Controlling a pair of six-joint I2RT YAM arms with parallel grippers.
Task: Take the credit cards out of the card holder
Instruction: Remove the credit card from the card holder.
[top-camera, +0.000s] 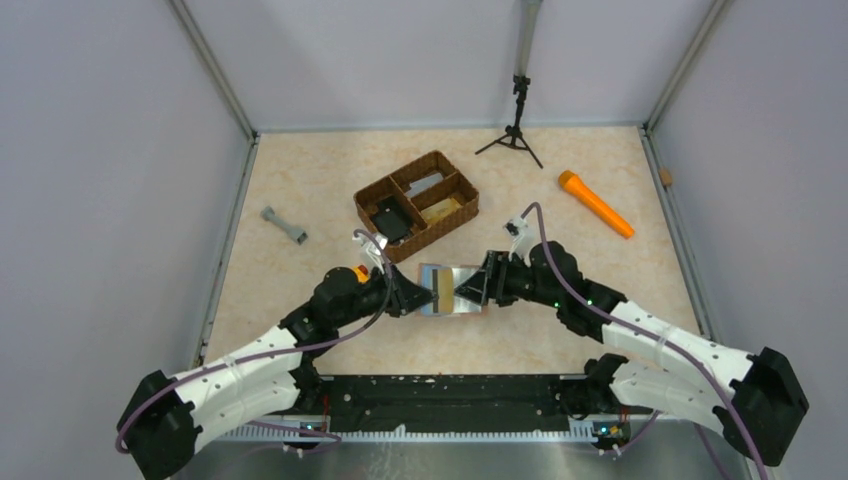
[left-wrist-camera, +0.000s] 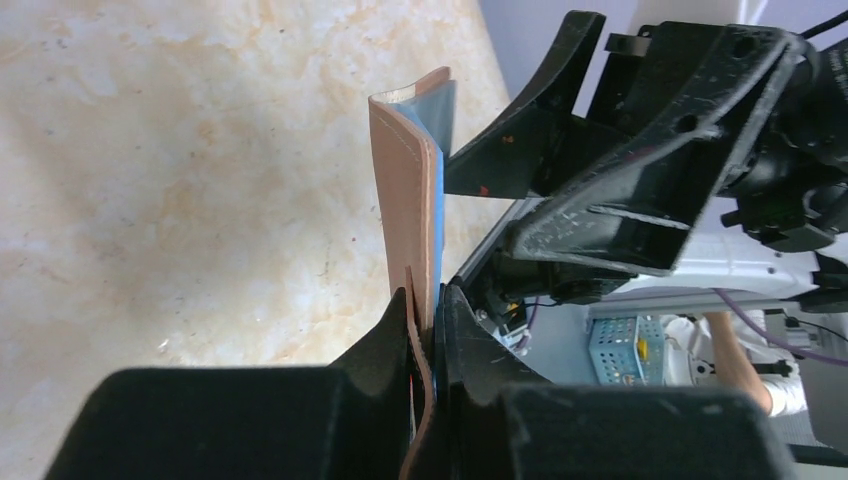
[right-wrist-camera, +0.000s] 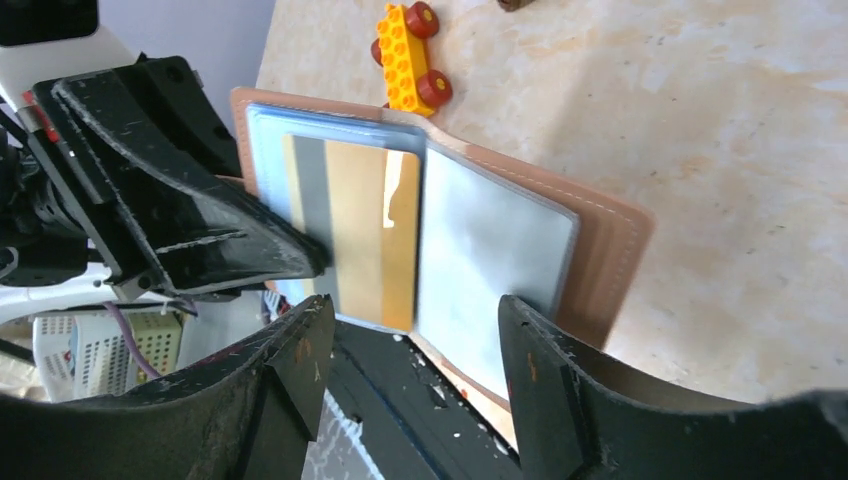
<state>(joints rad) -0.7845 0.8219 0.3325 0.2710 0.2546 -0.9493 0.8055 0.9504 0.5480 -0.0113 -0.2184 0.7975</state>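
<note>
The card holder (top-camera: 450, 290) is held open well above the table between my two grippers, tan outside (left-wrist-camera: 405, 200) and pale blue-grey inside (right-wrist-camera: 490, 260). A gold credit card (right-wrist-camera: 370, 235) with a grey stripe sits in its left clear pocket. My left gripper (left-wrist-camera: 432, 305) is shut on the holder's left flap, pinching the tan leather edge. In the right wrist view the left gripper's finger (right-wrist-camera: 200, 240) overlaps that flap. My right gripper (right-wrist-camera: 412, 305) stands open at the holder's right edge, with the right flap between its fingers.
A brown woven three-compartment basket (top-camera: 395, 175) stands just behind the holder. An orange cylinder (top-camera: 595, 204) lies at the back right and a grey dumbbell-shaped piece (top-camera: 284, 226) at the left. A small black tripod (top-camera: 512, 140) is at the back. A yellow toy brick with red wheels (right-wrist-camera: 408, 55) lies beyond the holder.
</note>
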